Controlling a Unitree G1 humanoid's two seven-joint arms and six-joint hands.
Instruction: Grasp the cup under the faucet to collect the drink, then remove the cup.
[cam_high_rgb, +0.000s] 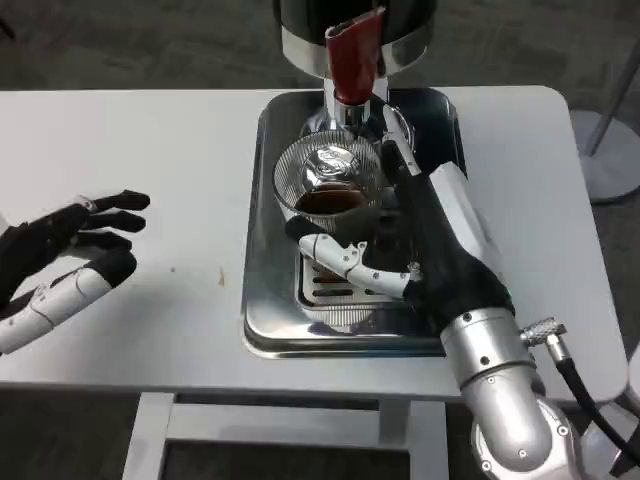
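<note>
The clear ribbed cup (330, 180), holding dark drink, is held under the red faucet (352, 60) above the steel drip tray (275, 300). The right hand (400, 235) is wrapping it, fingers (345, 258) clamping around its lower wall. The left hand (65, 255) is hovering over the white tabletop (150, 150) well apart, its fingers spread and holding nothing.

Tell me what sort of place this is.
Probably an office or lab test station, not a kitchen: a white table on grey carpet, a drink dispenser on a steel drip tray, and the right hand holding a clear cup under the faucet.
</note>
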